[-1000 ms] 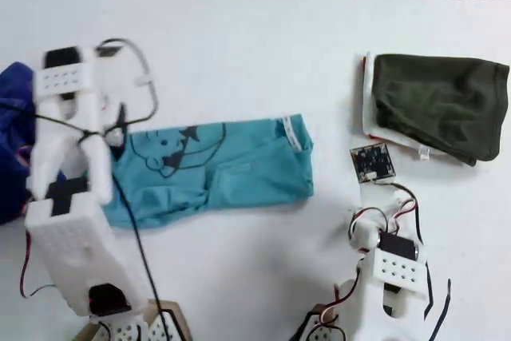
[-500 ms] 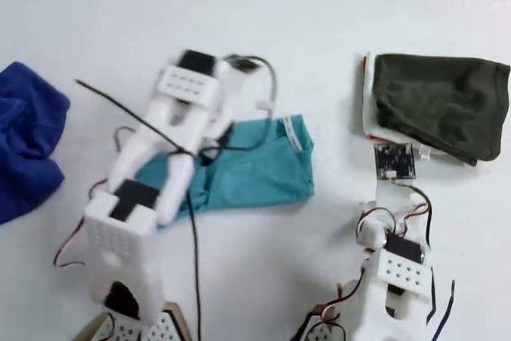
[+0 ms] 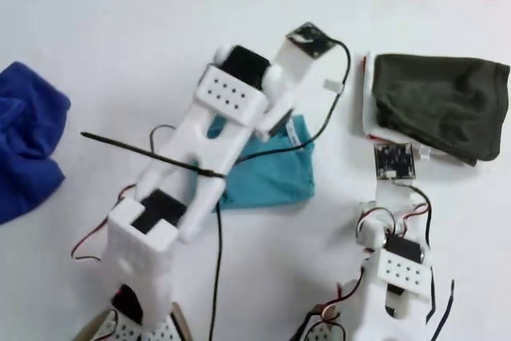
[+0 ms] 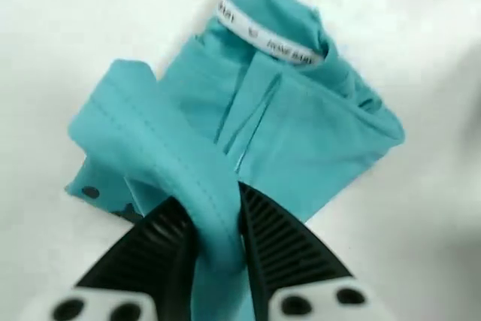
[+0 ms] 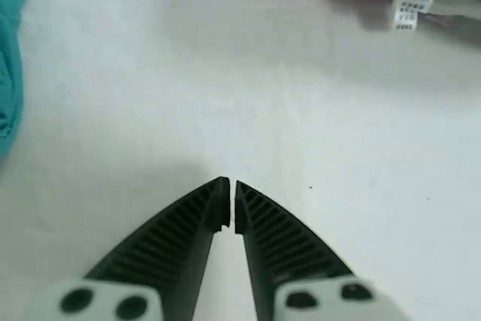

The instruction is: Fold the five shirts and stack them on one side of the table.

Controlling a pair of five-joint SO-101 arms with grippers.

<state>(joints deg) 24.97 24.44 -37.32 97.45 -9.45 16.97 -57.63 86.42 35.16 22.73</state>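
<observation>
My left gripper (image 4: 213, 208) is clamped tight on a fold of the teal shirt (image 4: 301, 140) lying mid-table, while my right gripper (image 5: 231, 186) hangs pinched closed and empty above bare table (image 5: 301, 95) toward three o'clock, near the folded dark shirt (image 3: 439, 105) at two o'clock.

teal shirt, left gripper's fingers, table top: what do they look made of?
The teal shirt looks like soft matte knit, probably cotton jersey: limp folds, stitched hem. The left gripper has fingers of what seems black matte hard plastic: rigid ribbed inner faces pinching the cloth. The table is smooth and white; material unclear.
</observation>
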